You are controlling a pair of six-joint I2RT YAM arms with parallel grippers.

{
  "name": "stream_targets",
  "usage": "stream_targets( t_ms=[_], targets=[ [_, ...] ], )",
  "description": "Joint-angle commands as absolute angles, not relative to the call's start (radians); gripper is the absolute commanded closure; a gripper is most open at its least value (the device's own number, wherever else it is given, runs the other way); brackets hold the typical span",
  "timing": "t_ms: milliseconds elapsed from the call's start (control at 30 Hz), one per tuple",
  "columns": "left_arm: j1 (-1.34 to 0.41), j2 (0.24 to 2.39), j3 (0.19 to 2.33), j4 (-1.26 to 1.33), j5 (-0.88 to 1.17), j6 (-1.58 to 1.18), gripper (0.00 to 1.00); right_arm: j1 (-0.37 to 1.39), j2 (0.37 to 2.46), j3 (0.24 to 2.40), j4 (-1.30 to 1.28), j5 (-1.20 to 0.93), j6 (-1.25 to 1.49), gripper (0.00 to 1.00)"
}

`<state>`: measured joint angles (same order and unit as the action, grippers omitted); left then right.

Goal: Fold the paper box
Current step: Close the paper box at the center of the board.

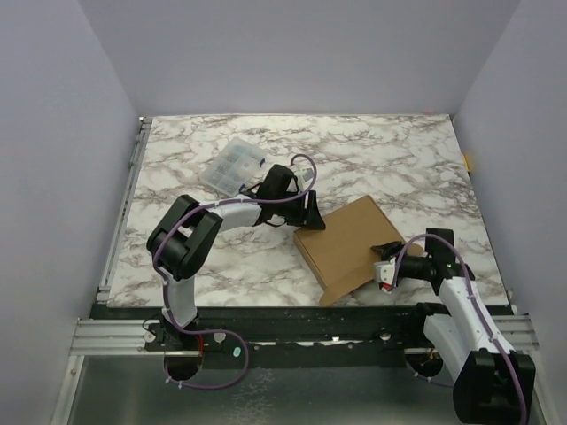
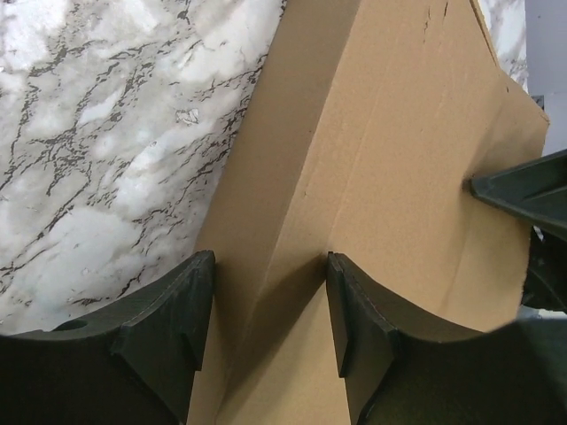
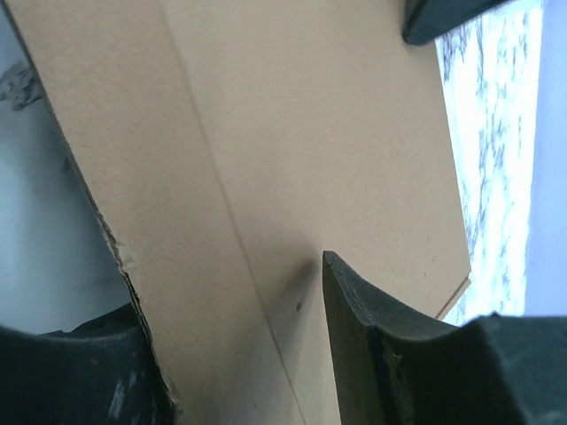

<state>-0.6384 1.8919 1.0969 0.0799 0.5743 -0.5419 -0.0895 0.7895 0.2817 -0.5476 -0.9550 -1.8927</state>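
**View from above.** I see the paper box (image 1: 350, 243), a plain brown cardboard sheet folded into a shallow, roughly rectangular form. It lies on the white, grey-veined marble table (image 1: 399, 159), right of centre and towards the near edge. One near flap slopes down to the tabletop. The left gripper (image 1: 312, 215) meets the box at its far-left corner. The right gripper (image 1: 385, 266) meets it on the near-right side, so the two stand at opposite ends of the box. A small clear plastic compartment case (image 1: 232, 166) rests on the table beyond the left arm, well apart from the box.

**Left wrist view.** I look along a raised fold of the cardboard, with a shaded side wall on the left and a lit top panel on the right. The two dark fingers (image 2: 168, 341) bracket this fold. Cardboard fills the whole gap and both inner faces meet it, so I read this end effector as closed on the paper box, jaws partway apart.

**Right wrist view.** A creased cardboard panel runs between the fingers. Its torn-looking edge covers the left finger, and the right finger's tip (image 3: 354, 301) lies against the panel's upper face. From this view I cannot tell whether the jaws are clamping the sheet or only straddling it.
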Motion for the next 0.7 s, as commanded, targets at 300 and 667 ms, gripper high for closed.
stream_targets(
  t_ms=[300, 667],
  targets=[
    [-0.557, 1.776, 1.082, 0.002, 0.538, -0.582, 0.38, -0.076, 0.944, 0.529, -0.803, -0.933, -1.707, 0.22],
    [-0.498, 1.266, 0.612, 0.29, 0.311, -0.765, 0.13, -0.075, 0.801, 0.507, -1.051, -0.923, -1.822, 0.13]
  ],
)
